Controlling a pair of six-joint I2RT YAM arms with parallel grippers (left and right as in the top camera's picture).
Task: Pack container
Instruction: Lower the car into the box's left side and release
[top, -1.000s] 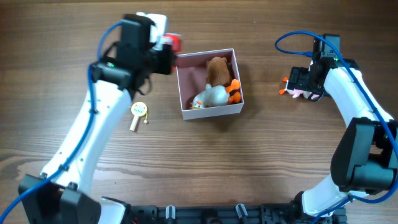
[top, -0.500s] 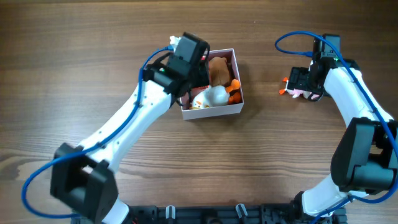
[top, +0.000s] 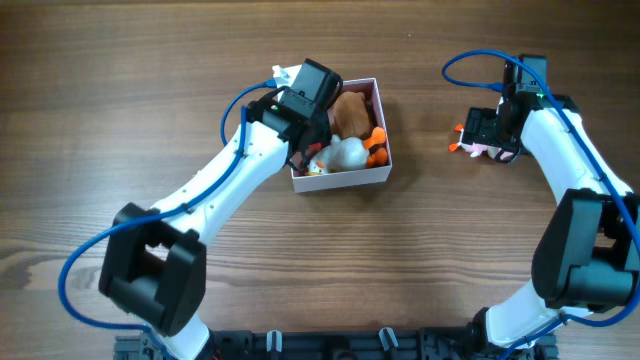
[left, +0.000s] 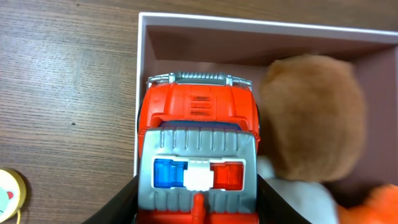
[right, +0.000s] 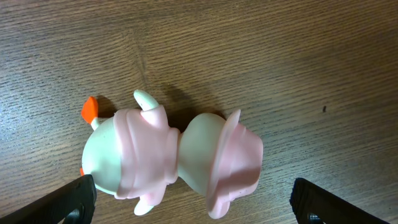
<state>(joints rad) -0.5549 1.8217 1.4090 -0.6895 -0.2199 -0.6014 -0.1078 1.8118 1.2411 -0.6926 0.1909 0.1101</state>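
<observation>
The container (top: 340, 181), a square white box with a pink inside, sits at the table's middle and holds a brown plush (top: 349, 110), a white toy (top: 347, 153) and an orange bit. My left gripper (left: 198, 208) is shut on a red toy fire truck (left: 198, 134) and holds it over the container's left wall (left: 142, 74), beside the brown plush (left: 311, 115). My right gripper (right: 193, 199) is open, its fingers either side of a pink-and-white duck toy (right: 168, 162) lying on the table; the duck also shows in the overhead view (top: 478, 150).
A small round yellow toy (left: 9, 193) lies on the wood left of the container, hidden under my left arm in the overhead view. The table is brown wood.
My left arm swung right from the table's left side, carrying the red truck over the container's left part. The right arm has not moved.
</observation>
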